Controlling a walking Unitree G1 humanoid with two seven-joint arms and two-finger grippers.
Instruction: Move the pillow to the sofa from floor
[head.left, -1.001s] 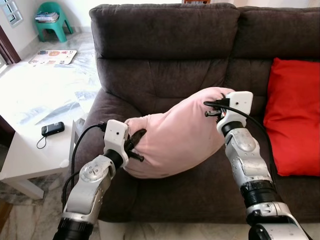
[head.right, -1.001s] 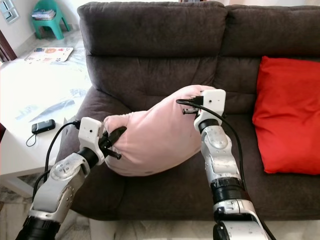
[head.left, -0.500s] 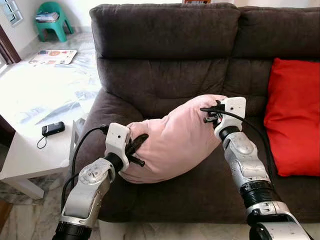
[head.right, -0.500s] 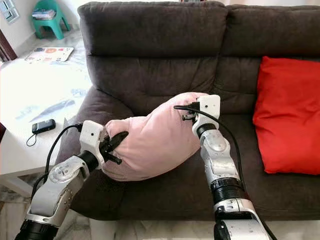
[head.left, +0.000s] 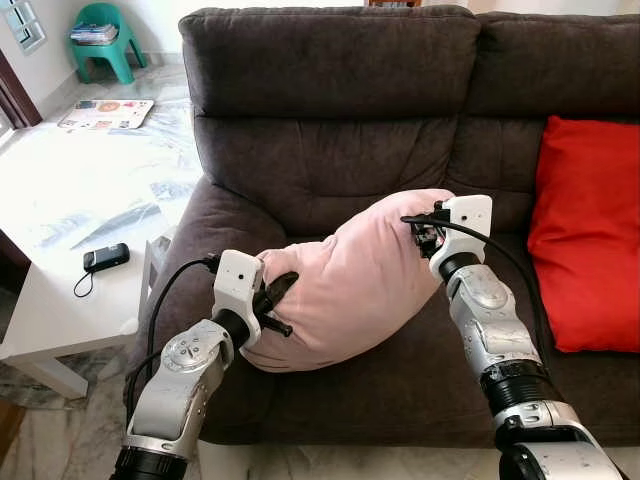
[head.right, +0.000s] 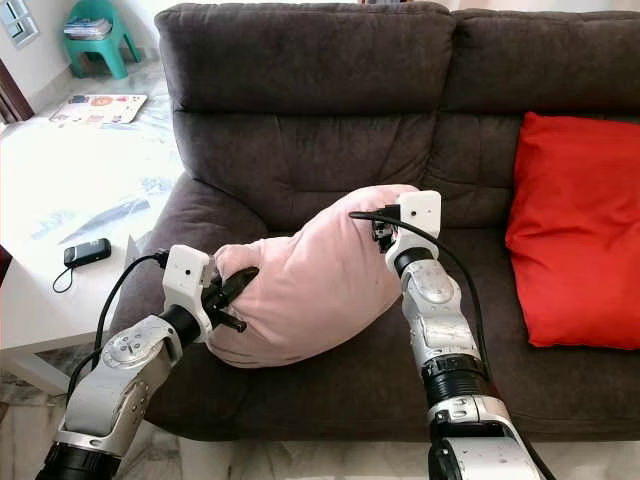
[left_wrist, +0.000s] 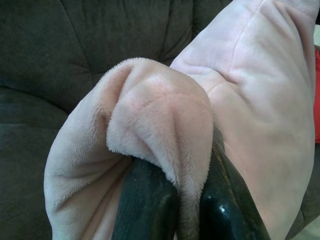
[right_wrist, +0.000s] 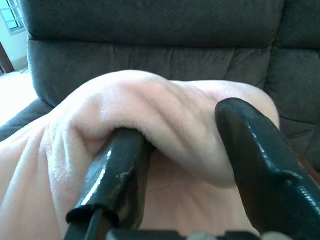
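The pink pillow (head.left: 345, 275) is lying tilted on the seat of the dark brown sofa (head.left: 330, 90), its lower left end resting on the cushion near the left armrest and its upper right end rising toward the backrest. Both arms are reaching in from the near side to its opposite ends, but only the left one is holding it.

The left claw (head.left: 275, 300) is gripping the pillow's lower left corner; in the left wrist view a fold of the plush fabric is being pinched tightly between the two black fingers (left_wrist: 145, 205). The right claw (head.right: 383, 232) is open at the pillow's upper right end, and in the right wrist view its fingers (right_wrist: 117, 170) are standing wider apart with a thick bulge of pink fabric lying loose between them.

A red cushion (head.left: 590, 235) is leaning against the backrest on the right part of the sofa, well apart from the pink pillow. To the left of the sofa a white tabletop (head.left: 60, 300) is carrying a small dark device with a cord (head.left: 104, 258). Farther away, at the far left, a green plastic stool (head.left: 105, 40) is standing on the pale floor, with a flat printed mat (head.left: 105, 113) lying near it.
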